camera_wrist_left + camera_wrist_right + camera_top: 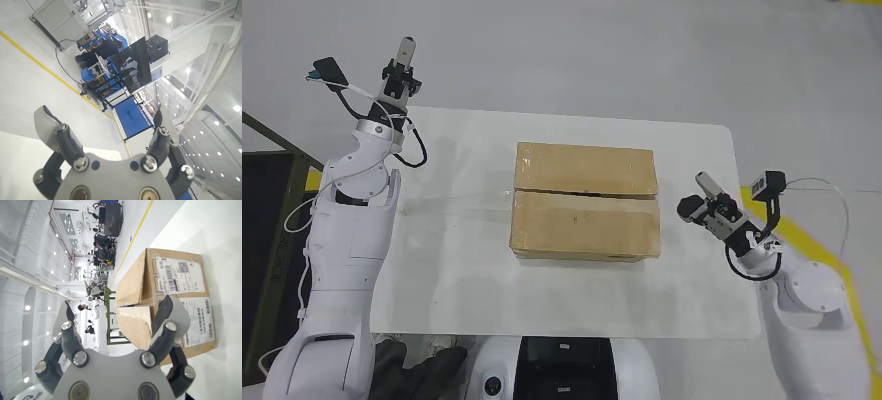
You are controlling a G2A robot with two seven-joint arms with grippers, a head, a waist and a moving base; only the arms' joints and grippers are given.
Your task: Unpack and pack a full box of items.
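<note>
We see 2 white printed labels on the cardboard box (pixel 130 289), both on its end face toward 3 o'clock on the desk (pixel 442 280). The shipping label (pixel 179 275) carries barcodes, a square code and a circled letter. Just beside it, the second label (pixel 198 321) carries several small barcodes and fine print too small to read. Across the room, a blue panel (pixel 132 117) bears black lettering.

Box (pixel 585 201) centred on table (pixel 472 285); left arm (pixel 364 175) left, right arm (pixel 802 285) right.

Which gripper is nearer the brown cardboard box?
The right gripper, open beside the brown cardboard box; the left gripper hangs past the white table's far corner.
</note>
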